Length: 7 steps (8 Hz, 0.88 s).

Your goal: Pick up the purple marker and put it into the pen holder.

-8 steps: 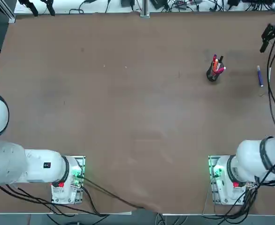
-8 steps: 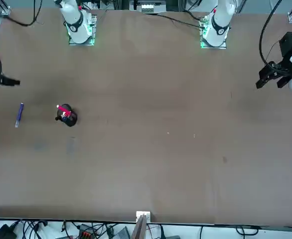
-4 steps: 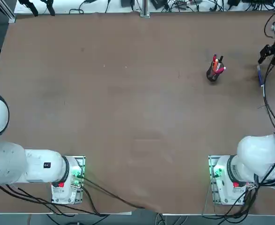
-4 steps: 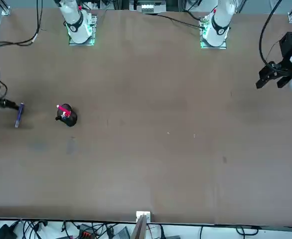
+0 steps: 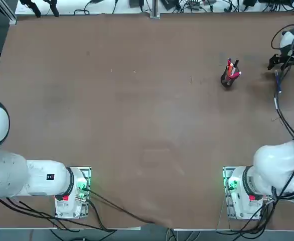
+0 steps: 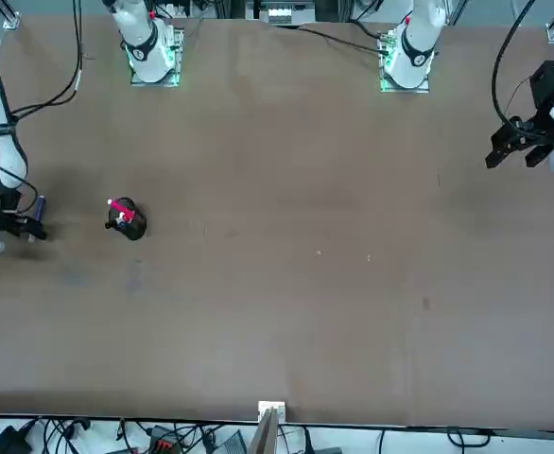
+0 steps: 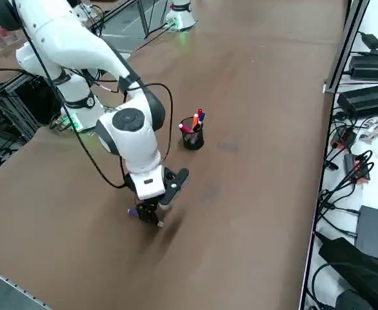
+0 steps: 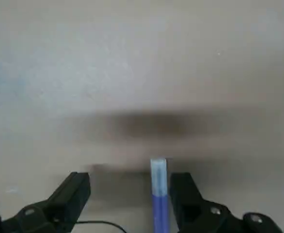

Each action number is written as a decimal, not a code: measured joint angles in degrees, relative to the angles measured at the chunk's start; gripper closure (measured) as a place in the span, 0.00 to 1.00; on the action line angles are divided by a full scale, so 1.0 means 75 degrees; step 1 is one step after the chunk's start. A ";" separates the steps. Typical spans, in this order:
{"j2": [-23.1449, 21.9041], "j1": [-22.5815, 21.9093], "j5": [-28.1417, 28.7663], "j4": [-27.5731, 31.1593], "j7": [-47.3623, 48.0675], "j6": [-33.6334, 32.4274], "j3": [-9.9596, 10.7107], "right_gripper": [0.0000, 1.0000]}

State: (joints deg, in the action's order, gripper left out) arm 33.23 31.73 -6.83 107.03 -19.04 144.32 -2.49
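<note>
The right gripper (image 8: 127,194), spread wide, seems low over the marker (image 8: 158,194), which lies between its 2 fingers (nearer one), long axis across the closing direction.

The top camera looks straight down from far, with the arm bases at its lower edge. The front camera faces the robot from across the table (image 6: 286,284). The side camera looks down diagonally, nearer. The wrist camera sits close behind the gripper (image 8: 130,187). All four share the marker (image 8: 158,194) beside it.
</note>
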 joint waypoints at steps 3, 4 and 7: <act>0.0109 0.0217 0.0000 0.0001 -0.0001 0.0038 0.0003 0.05; 0.0146 0.0282 0.0000 0.0003 0.0000 0.0107 0.0004 0.10; 0.0301 0.0369 0.0005 -0.0001 0.0000 0.0246 -0.0017 0.41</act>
State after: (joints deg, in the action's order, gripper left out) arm 35.49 34.49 -6.79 107.02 -19.04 146.16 -2.62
